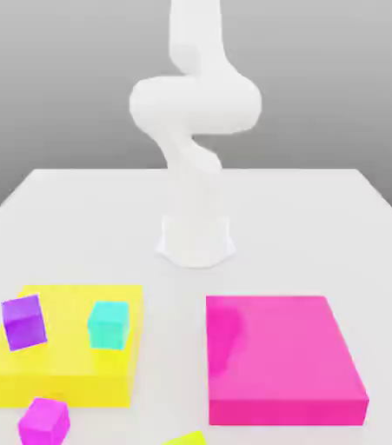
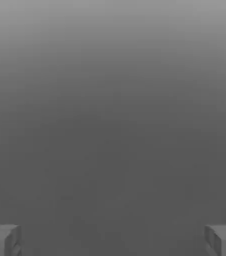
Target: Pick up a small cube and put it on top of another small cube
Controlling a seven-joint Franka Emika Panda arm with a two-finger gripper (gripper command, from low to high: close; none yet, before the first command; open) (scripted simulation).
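The small lime yellow-green cube (image 1: 186, 438) lies at the near edge of the table, cut off by the exterior view's lower border. The small teal cube (image 1: 109, 324) sits on top of a big flat yellow block (image 1: 60, 369), toward that block's far right part in the exterior view. In the hand view my gripper (image 2: 113, 240) is open, its two grey fingertips (image 2: 4, 239) far apart with only plain grey background between them. The white arm (image 1: 195, 113) rises from its base (image 1: 196, 239) and leaves the exterior view at the top.
A purple small cube (image 1: 23, 322) also rests on the yellow block, left of the teal one. A magenta small cube (image 1: 44, 421) lies on the white table (image 1: 321, 209) in front of that block. A big flat pink block (image 1: 282, 356) lies at the exterior view's right.
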